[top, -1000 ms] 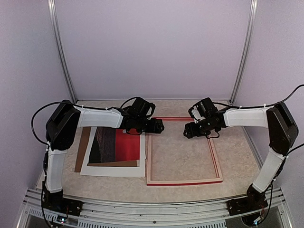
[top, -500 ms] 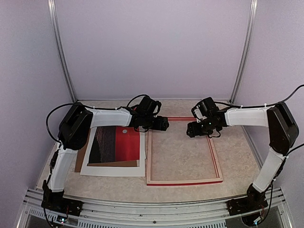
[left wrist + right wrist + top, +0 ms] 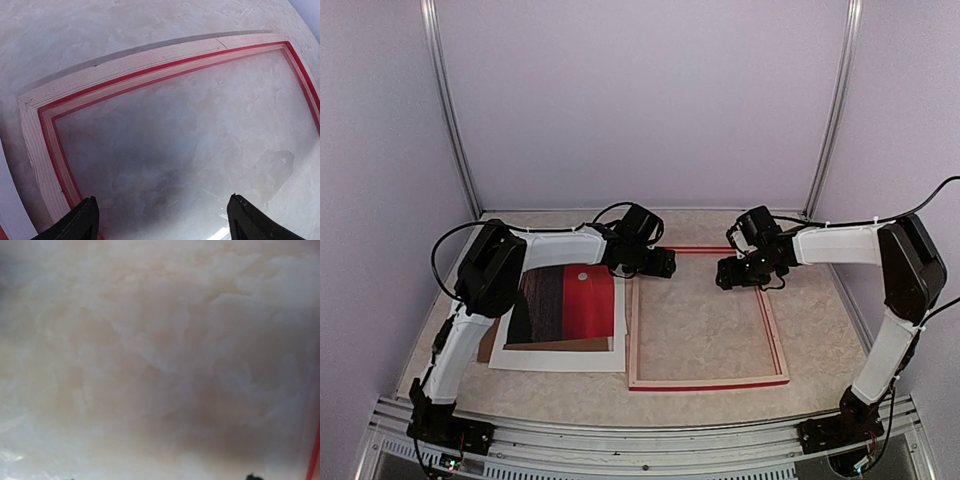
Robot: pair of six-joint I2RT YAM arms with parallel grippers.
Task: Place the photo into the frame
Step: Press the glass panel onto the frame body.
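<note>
The frame [image 3: 708, 381] lies flat on the counter [image 3: 820, 310], with only marbled surface showing inside its rails. The photo [image 3: 565, 300] lies at its 9 o'clock, on a white mat sheet [image 3: 560, 360] over a brown board [image 3: 555, 345]. The left gripper [image 3: 666, 263] hangs over the frame's 11 o'clock corner, jaws apart and empty. The right gripper [image 3: 723, 276] hangs near 12 o'clock; its jaws stand part open. Since a second ago the left elbow has swung toward the frame.
</note>
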